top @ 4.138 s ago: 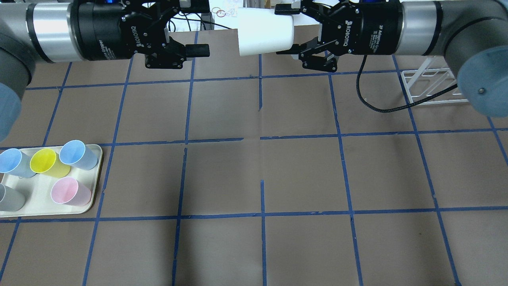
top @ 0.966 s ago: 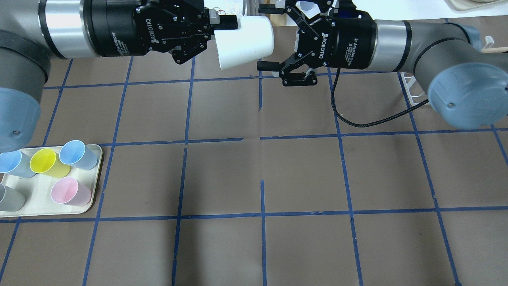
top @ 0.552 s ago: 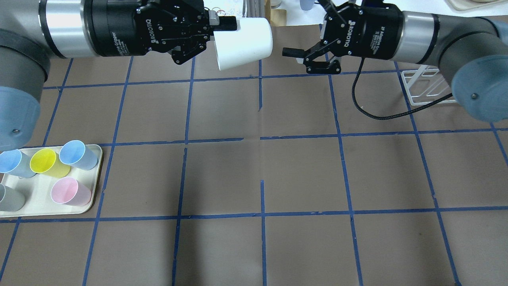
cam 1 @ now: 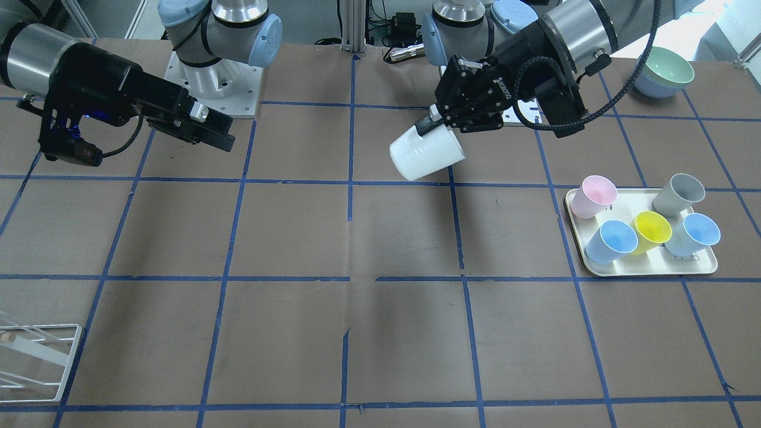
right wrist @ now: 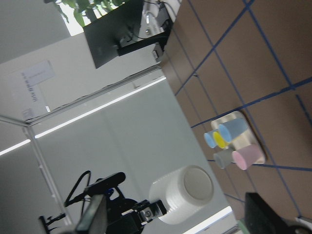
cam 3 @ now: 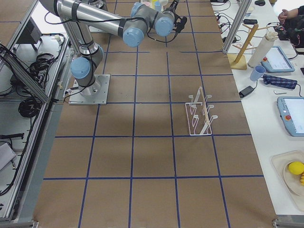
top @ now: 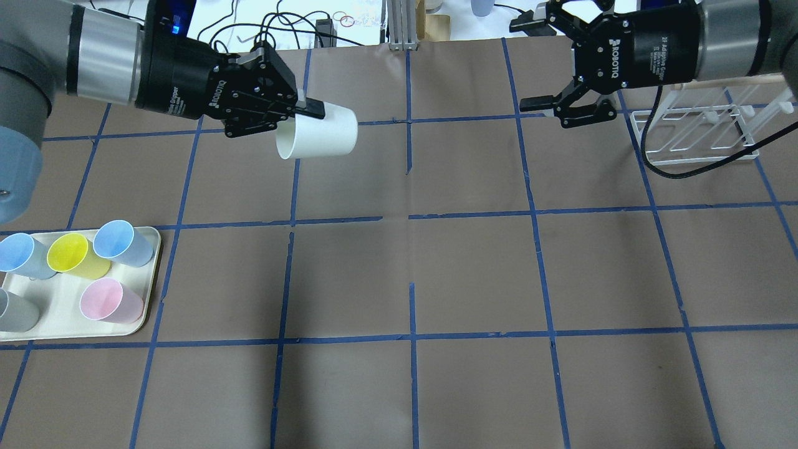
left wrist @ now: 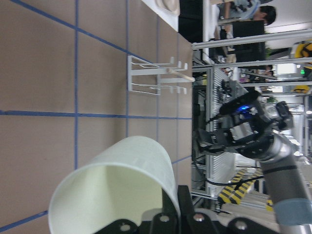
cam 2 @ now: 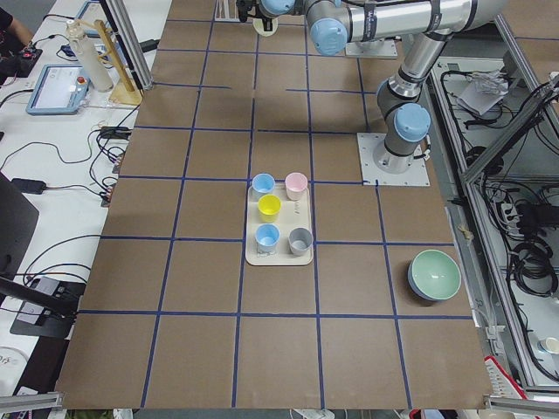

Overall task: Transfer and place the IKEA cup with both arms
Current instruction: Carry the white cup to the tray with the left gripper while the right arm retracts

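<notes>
The IKEA cup (top: pixel 324 134) is white and lies on its side in the air, mouth toward my left gripper, base pointing right. My left gripper (top: pixel 298 118) is shut on the cup's wall at the rim, above the far left-centre of the table. The front-facing view shows the cup (cam 1: pixel 425 154) under that gripper (cam 1: pixel 437 119). The left wrist view looks into the cup's mouth (left wrist: pixel 117 190). My right gripper (top: pixel 525 65) is open and empty at the far right, well apart from the cup; it also shows in the front-facing view (cam 1: pixel 223 135). The right wrist view shows the cup's base (right wrist: pixel 187 190).
A cream tray (top: pixel 62 308) at the near left holds two blue cups, a yellow cup (top: pixel 72 255), a pink cup (top: pixel 106 300) and a grey cup (top: pixel 12 312). A white wire rack (top: pixel 692 134) stands at the far right. A green bowl (cam 1: pixel 664 71) sits near the left arm's base.
The cup passed from my right gripper to my left. The right gripper opened and drew back to the right. The left arm has turned and come down with the cup.
</notes>
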Motion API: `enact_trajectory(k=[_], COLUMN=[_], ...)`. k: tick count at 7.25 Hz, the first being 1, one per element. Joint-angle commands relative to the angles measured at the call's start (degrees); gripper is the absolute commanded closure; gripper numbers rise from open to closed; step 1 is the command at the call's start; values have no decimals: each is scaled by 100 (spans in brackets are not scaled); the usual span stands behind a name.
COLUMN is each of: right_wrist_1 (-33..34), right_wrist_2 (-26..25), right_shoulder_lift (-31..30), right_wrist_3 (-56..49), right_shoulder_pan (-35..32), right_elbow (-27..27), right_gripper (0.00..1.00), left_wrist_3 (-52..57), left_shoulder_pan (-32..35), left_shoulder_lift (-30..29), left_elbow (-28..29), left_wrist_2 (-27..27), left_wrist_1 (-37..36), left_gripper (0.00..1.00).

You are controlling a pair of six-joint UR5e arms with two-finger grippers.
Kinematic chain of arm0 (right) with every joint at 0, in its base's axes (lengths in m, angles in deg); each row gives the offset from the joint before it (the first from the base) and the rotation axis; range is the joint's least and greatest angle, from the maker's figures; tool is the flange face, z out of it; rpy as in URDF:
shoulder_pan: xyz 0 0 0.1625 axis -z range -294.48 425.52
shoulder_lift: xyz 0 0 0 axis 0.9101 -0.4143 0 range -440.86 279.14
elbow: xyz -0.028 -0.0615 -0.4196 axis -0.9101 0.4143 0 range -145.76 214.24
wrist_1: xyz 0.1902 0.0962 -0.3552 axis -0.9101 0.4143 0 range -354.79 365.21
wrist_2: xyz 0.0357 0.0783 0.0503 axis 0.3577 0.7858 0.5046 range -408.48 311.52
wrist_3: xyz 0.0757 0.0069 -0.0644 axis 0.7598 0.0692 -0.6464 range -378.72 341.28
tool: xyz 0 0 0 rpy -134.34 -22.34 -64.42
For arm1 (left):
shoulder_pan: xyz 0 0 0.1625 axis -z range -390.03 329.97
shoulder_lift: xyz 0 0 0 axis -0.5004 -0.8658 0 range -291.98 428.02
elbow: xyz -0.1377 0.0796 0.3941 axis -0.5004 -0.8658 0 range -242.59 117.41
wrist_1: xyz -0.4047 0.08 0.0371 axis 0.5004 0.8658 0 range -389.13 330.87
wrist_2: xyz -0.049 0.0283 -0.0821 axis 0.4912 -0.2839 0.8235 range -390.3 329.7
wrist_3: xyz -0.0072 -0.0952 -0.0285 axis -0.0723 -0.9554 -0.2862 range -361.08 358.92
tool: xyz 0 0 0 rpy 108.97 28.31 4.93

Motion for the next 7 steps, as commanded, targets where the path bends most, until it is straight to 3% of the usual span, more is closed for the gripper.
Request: enact_trajectory(k=[1,3,5,7], right_wrist_1=[-14,12,178,284], right_wrist_2=[-1480,-2454,-3764,-5310], right_shoulder_lift=[-453,-692,-684,-692], right_wrist_3=[473,740,732,671], right_shoulder_pan=[-12,-222,-756,-1354], right_elbow=[224,260,330,348], right_gripper=[0,0,0,0], left_wrist_3=[627,2134,3700,4636], left_shoulder_pan=[-385,-972,-1946,-3105], left_shoulder_lift=[-4,40,66,-3], left_elbow=[-6,-58,-277,-663], left_wrist_2=[-2118,-3843,-4857,-5213], left_wrist_1=[163,620,788,396], left_gripper=[100,100,100,100])
